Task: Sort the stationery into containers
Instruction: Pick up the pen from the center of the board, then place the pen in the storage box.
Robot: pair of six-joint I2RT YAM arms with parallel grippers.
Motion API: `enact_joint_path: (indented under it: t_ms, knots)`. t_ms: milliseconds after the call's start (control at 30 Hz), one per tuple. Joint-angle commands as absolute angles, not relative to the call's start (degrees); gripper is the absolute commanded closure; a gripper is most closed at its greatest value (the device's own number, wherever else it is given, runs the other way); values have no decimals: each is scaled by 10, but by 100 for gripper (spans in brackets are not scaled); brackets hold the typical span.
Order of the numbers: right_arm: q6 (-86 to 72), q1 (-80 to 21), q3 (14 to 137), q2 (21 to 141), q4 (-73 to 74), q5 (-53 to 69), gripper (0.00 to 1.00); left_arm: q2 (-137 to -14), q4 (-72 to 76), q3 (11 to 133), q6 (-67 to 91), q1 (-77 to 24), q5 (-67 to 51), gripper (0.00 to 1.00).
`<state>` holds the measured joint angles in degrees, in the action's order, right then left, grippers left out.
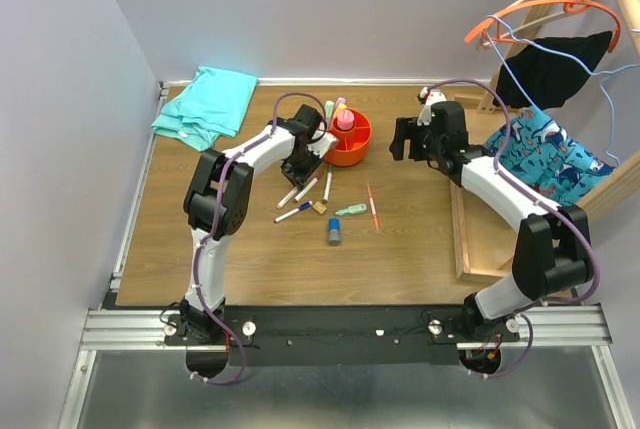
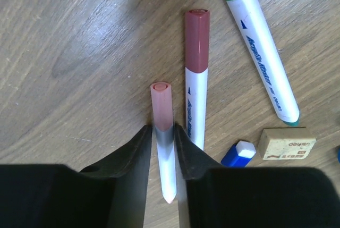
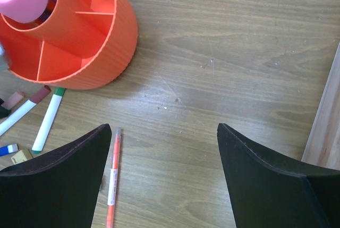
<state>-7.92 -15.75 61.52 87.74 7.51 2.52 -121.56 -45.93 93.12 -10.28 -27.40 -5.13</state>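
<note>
step: pick marker | left jaws pinched pink-capped marker (image 2: 162,98) below cap, lying on tabletop (image 2: 79,52) just beside red-capped marker (image 2: 196,42) | right jaws spread, empty, near orange organiser (image 3: 106,42) | judged best: lift straight up, clear neighbour, drop into free compartment

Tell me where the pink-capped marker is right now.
Left wrist view: the pink-capped marker is pinched in the left gripper, with the red-capped marker alongside; seen from above, that is just left of the orange organiser.
</note>
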Motion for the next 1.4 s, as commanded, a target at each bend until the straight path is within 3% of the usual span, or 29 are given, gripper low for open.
enact_joint_path:
  t_ms: [0,167,433,533,733,767,967,1367]
  knots:
    - [-80,-156,602,866,66,28,12,-1237,-441,897,-94,-277,-41,76]
    - [-78,-156,605,865,67,27,12,-1192,-448,886,-97,-270,-61,83]
    - [-70,-156,618,871,70,26,12,-1071,-468,953,-123,-254,-145,84]
    - [-64,-156,621,872,70,23,12,-1021,-410,927,-119,-252,-214,84]
    - [-55,-156,628,874,75,18,12,-943,-114,802,-44,-249,-308,87]
    - [-51,-156,629,874,76,17,12,-941,-35,777,-34,-249,-326,87]
    - [-48,-156,628,877,79,14,12,-1014,103,803,57,-241,-329,87]
    - [-45,-156,603,867,88,7,12,-1110,159,864,76,-236,-274,87]
